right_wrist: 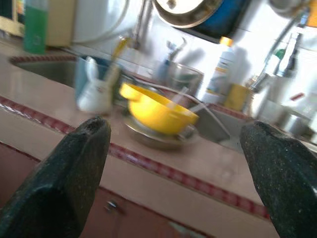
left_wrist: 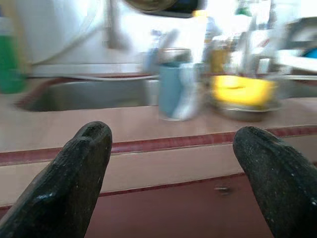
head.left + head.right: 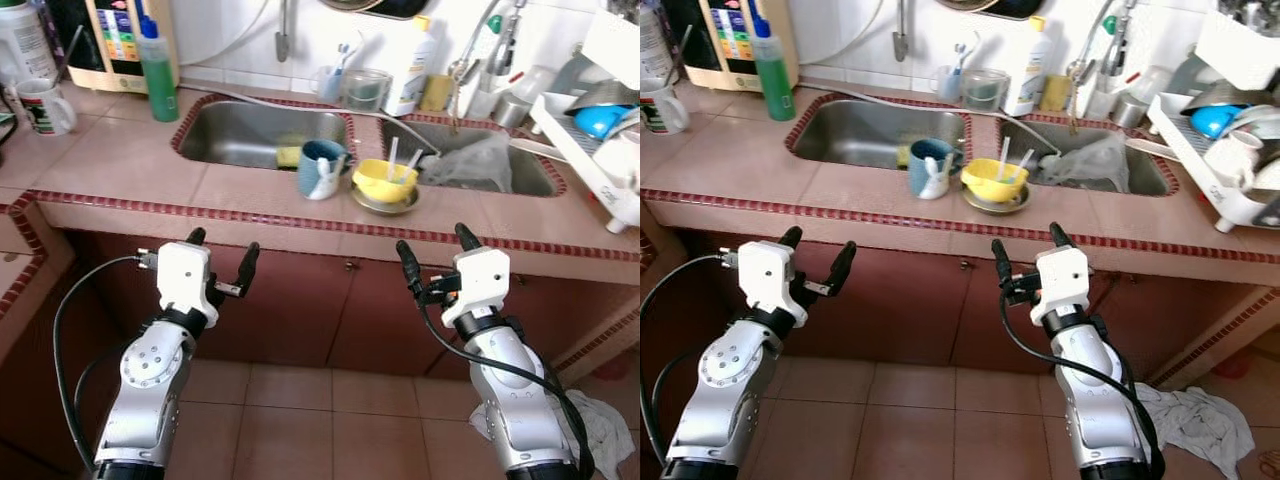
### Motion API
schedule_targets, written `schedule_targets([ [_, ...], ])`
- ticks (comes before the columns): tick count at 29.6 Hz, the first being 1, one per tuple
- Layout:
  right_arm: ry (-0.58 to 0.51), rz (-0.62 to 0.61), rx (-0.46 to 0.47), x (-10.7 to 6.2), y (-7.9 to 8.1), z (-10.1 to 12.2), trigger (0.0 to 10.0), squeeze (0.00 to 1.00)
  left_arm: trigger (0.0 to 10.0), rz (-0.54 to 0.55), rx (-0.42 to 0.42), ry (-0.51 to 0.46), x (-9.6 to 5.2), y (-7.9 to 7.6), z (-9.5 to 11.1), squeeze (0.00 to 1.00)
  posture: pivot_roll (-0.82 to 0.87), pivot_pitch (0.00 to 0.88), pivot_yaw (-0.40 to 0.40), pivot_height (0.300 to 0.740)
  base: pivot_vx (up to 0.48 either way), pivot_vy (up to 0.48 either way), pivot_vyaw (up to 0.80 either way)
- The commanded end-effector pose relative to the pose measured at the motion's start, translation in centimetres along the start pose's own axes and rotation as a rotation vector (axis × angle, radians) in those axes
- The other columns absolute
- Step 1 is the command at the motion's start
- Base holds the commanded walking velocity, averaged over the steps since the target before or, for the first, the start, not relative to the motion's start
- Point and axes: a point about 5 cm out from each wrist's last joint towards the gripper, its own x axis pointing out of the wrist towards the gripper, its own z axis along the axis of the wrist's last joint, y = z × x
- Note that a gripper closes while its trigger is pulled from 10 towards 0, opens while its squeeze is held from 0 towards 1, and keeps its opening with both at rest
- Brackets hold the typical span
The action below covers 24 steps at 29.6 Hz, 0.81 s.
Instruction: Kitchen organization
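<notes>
Pink tiled countertop (image 3: 130, 160) with red-trimmed edge, twin steel sinks (image 3: 240, 135), white dish rack (image 3: 600, 165) at right, upright blue mug (image 3: 320, 168) beside yellow bowl (image 3: 385, 180) on steel plate between the sinks, left gripper (image 3: 222, 252) and right gripper (image 3: 436, 250) both spread wide, empty, in front of the counter edge.

Both claws hang above counter level, fingers spread, nothing between them. Left gripper (image 3: 222, 250): open air ahead up to the counter edge (image 3: 250, 225); above and beyond it, bare tile in front of the left sink (image 3: 240, 135), an easy lane. Up and toward the other arm, the blue mug (image 3: 320, 168) sits on the divider strip, touching range of the yellow bowl (image 3: 384, 180) on its metal plate (image 3: 384, 202); utensils stick up from both. Right gripper (image 3: 437, 250): bowl sits just left of straight ahead; to its right, clear counter front. Far right, dish rack (image 3: 590, 160) overhangs the counter. Green bottle (image 3: 157, 70) and white mug (image 3: 42, 105) are well off beyond the left claw.
</notes>
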Motion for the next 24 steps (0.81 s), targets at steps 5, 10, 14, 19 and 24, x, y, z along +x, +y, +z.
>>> schedule_targets([
  [5,-0.013,0.004,-0.006,0.1,0.1,0.3,10.0,0.00,10.0,-0.003,0.018,-0.010,0.1,0.3,0.6,0.00,0.09,0.000,-0.066,0.740,0.000,-0.480,0.00],
  [10,-0.013,0.006,-0.006,0.1,0.1,0.3,10.0,0.00,10.0,-0.014,0.050,0.007,0.2,0.0,0.4,0.00,0.09,0.000,-0.068,0.740,0.000,-0.455,0.00],
  [14,-0.012,0.009,-0.007,0.1,0.1,0.3,10.0,0.00,10.0,-0.046,-0.009,0.004,0.2,-0.5,0.3,0.00,0.09,0.000,-0.068,0.740,0.000,-0.089,0.00],
  [19,-0.009,0.011,-0.007,0.0,0.1,0.2,10.0,0.00,10.0,-0.084,-0.007,-0.011,0.1,-0.8,0.6,0.00,0.09,0.000,-0.067,0.740,0.000,0.000,0.00],
  [24,-0.012,0.014,-0.007,0.0,0.2,0.3,10.0,0.00,10.0,-0.102,-0.009,-0.013,0.1,-0.8,0.7,0.00,0.09,0.000,-0.064,0.740,0.000,0.000,0.00],
])
